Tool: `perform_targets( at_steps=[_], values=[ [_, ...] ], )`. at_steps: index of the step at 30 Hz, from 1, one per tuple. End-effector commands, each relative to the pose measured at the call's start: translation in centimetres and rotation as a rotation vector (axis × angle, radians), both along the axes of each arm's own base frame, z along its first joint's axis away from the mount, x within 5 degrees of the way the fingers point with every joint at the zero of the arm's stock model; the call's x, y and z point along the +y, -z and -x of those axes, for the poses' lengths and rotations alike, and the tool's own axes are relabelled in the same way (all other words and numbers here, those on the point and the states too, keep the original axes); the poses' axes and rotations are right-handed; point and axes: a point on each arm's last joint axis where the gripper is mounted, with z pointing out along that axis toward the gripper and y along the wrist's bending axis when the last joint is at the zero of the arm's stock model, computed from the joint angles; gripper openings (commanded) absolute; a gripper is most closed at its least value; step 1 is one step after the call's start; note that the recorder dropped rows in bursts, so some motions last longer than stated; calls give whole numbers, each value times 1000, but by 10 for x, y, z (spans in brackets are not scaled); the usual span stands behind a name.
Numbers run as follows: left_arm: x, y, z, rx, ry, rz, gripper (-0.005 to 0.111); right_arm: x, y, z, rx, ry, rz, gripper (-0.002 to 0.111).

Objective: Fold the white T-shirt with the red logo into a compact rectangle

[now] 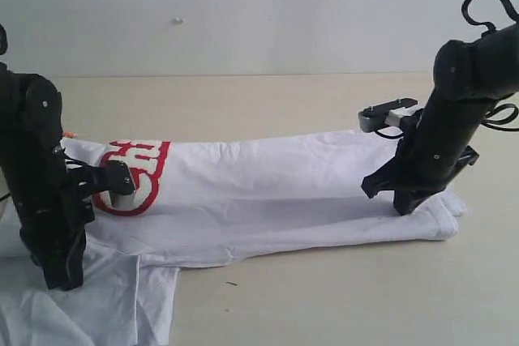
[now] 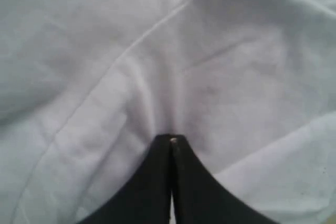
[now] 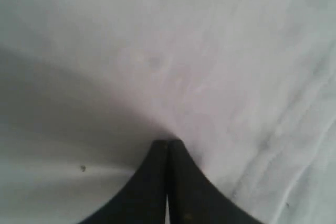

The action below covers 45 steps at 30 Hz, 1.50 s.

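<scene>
Exterior camera, set low over the table (image 1: 340, 281), faces across it to the wall (image 1: 243, 14), mid-range; 2 wrist cameras, very near, face down onto the shirt (image 1: 268, 184), the cloth all 3 views share.

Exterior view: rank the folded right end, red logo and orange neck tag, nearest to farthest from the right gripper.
1. folded right end, just beside the right gripper.
2. red logo, far to the left.
3. orange neck tag, beyond the logo, leftmost.
</scene>
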Motion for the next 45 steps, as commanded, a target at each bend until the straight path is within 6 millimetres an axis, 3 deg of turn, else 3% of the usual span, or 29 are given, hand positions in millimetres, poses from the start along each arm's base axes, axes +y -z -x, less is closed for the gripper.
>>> perform_targets(
  at_steps=[1,6,9,16,21,29,32,35,40,45],
  values=[
    [0,-12,-4,-188,-48,7,0,-1,-27,4,-126,19,-19,0],
    [-3,-49,-13,-407,-110,71,0,-1,-50,4,-209,31,-30,0],
    [-3,-54,-19,-475,-195,91,0,1,-56,4,-235,49,-58,0],
    [-5,-25,-26,-424,-269,62,0,1,-57,3,-246,50,-57,0],
    [-12,-10,-50,-429,-347,61,0,-1,-54,0,-273,36,-34,0],
    [-19,2,-72,-440,-349,68,0,-12,-14,-12,-256,34,92,0],
    [-21,-10,-76,-458,-327,86,0,-18,9,-13,-207,52,117,0],
    [-29,-34,-77,-488,-336,191,0,-32,22,-12,-165,92,121,0],
    [-37,-81,-68,-519,-356,344,0,-62,24,-9,-146,195,124,0],
    [-38,-88,-54,-432,-230,352,0,-61,22,-9,-149,209,116,0]
  ],
)
